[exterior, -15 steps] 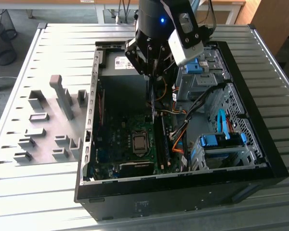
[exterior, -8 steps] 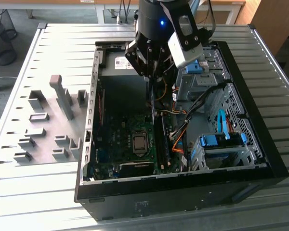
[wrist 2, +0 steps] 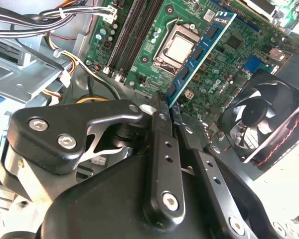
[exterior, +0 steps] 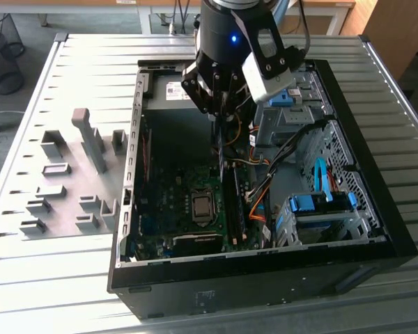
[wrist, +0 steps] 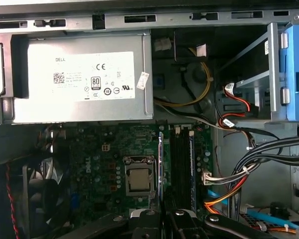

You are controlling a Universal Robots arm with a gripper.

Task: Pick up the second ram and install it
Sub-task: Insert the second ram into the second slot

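Observation:
My gripper (wrist 2: 170, 107) is shut on one end of the second ram (wrist 2: 199, 50), a thin blue-green strip with dark chips. The strip hangs over the motherboard (wrist 2: 229, 74), next to the CPU socket (wrist 2: 177, 47). In the first wrist view the ram (wrist: 161, 164) shows edge-on between the CPU socket (wrist: 139, 180) and the dark memory slots (wrist: 181, 164), just off to the slots' side. In the exterior view my gripper (exterior: 220, 129) reaches down into the open computer case (exterior: 265, 275), above the slots (exterior: 235, 205).
A power supply box (wrist: 79, 79) fills the case's back end. A black fan (wrist 2: 261, 119) sits beside the board. Bundled cables (wrist: 249, 169) and a blue drive cage (exterior: 320, 205) crowd the exterior view's right. Grey fixture blocks (exterior: 70, 181) stand on the table outside the case.

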